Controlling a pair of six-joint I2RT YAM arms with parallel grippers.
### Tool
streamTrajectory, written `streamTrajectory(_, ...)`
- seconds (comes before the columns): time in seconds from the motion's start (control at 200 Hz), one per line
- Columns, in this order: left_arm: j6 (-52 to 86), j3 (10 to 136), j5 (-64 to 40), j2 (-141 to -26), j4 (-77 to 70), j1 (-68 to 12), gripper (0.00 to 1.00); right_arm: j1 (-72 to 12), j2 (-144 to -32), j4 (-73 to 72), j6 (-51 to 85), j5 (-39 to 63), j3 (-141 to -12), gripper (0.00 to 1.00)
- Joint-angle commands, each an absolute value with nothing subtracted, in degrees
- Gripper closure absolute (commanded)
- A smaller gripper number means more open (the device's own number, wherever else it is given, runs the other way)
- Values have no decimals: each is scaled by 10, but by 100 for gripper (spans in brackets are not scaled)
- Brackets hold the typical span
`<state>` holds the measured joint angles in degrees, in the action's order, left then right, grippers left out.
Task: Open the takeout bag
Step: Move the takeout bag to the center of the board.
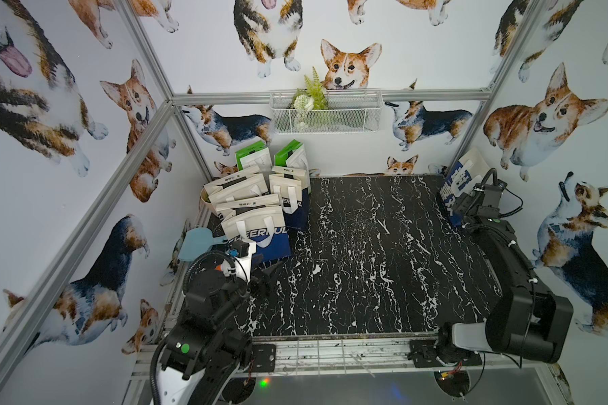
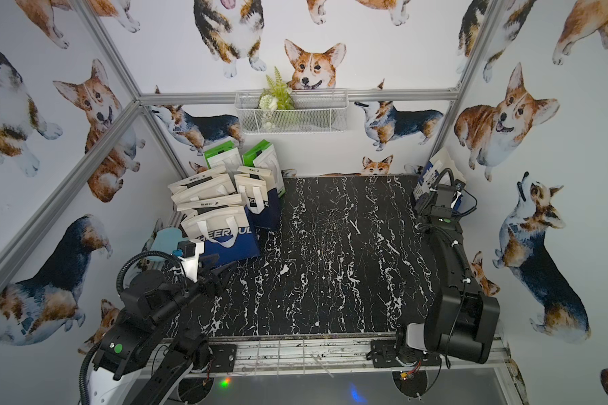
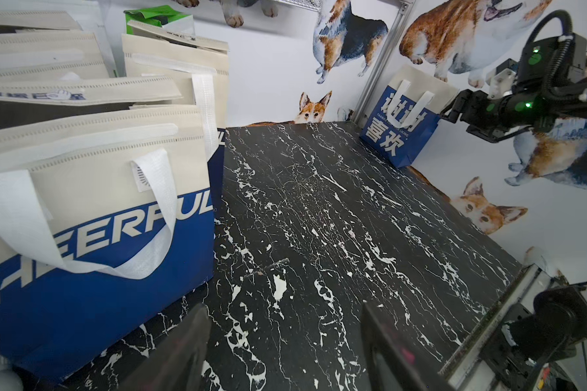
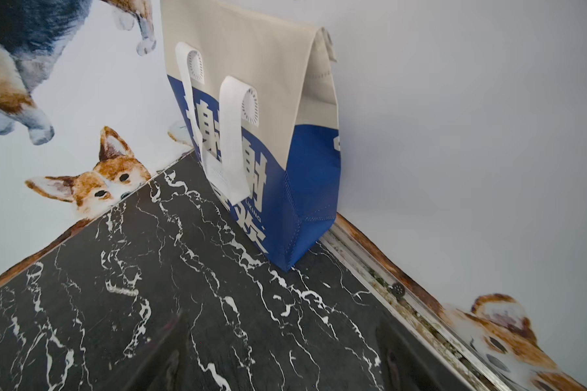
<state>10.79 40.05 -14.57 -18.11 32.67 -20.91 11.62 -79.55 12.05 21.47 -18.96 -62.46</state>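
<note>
Bag (image 4: 278, 111) stands in the counter's (image 4: 150, 270) far right corner, against the wall (image 4: 454, 101), top folded shut. Soft, light cloth (likely slides if tugged), so pinch the fold edge or handle (image 4: 233, 135). Right end effector (image 4: 280, 335) spread, empty, facing it. Left end effector (image 3: 285, 325) spread, empty.

takeout bag (image 1: 453, 187) far right corner; bag cluster (image 1: 253, 210) far left.

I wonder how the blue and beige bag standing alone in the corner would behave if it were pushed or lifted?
The bag looks like thin non-woven fabric, so it would probably crumple under a grip rather than stay stiff. It stands tall on a narrow base, so a push may tip or slide it. Its handle hangs limp, so it is likely floppy.
</note>
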Motion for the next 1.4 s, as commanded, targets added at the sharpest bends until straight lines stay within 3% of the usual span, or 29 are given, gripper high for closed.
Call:
streamTrajectory(0.0,84,398,-144,-173,324,-209,27,134,-833,82,224,-214,-653,10)
streamTrajectory(0.235,78,392,-144,-147,324,-221,28,167,-954,92,230,-175,-732,10)
streamTrajectory(0.48,78,389,-142,-145,324,-228,28,167,-1043,35,219,-94,-768,20)
streamTrajectory(0.621,78,388,-142,-144,325,-228,28,167,-1060,12,195,-72,-777,36)
streamTrajectory(0.841,79,386,-146,-146,322,-227,28,167,-1062,0,184,-36,-775,87)
streamTrajectory(0.971,80,385,-149,-147,319,-224,28,166,-1045,-5,194,-21,-754,100)
streamTrajectory(1.141,82,385,-155,-148,318,-220,28,136,-996,-10,183,-18,-706,100)
streamTrajectory(1.396,87,382,-170,-154,313,-219,28,27,-884,-24,200,-5,-582,100)
